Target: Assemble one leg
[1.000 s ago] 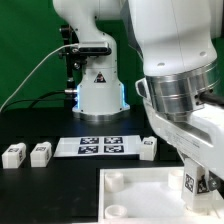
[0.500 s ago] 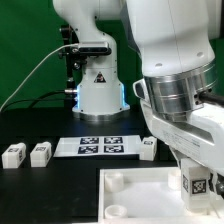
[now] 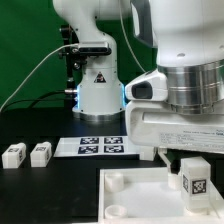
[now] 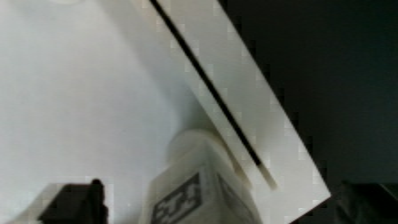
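Observation:
One leg, a small white block with a black-and-white tag, stands upright on the large white board near the exterior view's right edge. In the wrist view the same leg rises from the board between my gripper's dark fingers, with a gap on each side. The gripper is open and holds nothing. In the exterior view a finger shows below the white hand just left of the leg.
Two more legs lie on the black table at the exterior view's left. The marker board lies behind the board, in front of the robot base. Round sockets show at the board's left corners.
The jaws have spread apart and let go of the leg, which stays standing on the board. The hand has turned and now fills more of the exterior view.

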Tool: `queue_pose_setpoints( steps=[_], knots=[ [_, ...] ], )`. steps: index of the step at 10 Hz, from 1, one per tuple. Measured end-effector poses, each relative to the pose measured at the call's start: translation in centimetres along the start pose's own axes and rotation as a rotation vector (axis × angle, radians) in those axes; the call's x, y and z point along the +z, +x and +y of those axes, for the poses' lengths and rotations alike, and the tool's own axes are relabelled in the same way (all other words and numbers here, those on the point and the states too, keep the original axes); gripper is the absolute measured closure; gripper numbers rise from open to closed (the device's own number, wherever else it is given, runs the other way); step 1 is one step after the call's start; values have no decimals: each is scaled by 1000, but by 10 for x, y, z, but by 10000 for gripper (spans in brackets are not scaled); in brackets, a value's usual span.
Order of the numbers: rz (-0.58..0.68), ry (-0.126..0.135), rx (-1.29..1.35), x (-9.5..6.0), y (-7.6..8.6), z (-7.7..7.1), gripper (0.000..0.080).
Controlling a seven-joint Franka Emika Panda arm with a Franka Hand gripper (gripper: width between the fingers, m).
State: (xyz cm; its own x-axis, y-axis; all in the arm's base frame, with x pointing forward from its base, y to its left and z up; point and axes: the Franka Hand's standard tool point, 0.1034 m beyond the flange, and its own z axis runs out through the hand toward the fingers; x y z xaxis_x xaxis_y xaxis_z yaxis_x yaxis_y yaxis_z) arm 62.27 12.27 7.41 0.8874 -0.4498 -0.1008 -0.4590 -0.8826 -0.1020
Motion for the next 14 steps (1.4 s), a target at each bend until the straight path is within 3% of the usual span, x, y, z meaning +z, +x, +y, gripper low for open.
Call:
queue_pose_setpoints(
  steps=[1,3,6,8,11,14],
  knots=[
    [0,0,-64,0,0,-1,150],
    [21,-26,-397,-5,5,-1,150],
    [22,-24,-434,-5,6,-1,160],
    [21,-19,-214,-5,5,-2,501],
    [16,-13,134,-2,5,-2,501],
    [-34,55,644,0,6,-3,503]
  ],
)
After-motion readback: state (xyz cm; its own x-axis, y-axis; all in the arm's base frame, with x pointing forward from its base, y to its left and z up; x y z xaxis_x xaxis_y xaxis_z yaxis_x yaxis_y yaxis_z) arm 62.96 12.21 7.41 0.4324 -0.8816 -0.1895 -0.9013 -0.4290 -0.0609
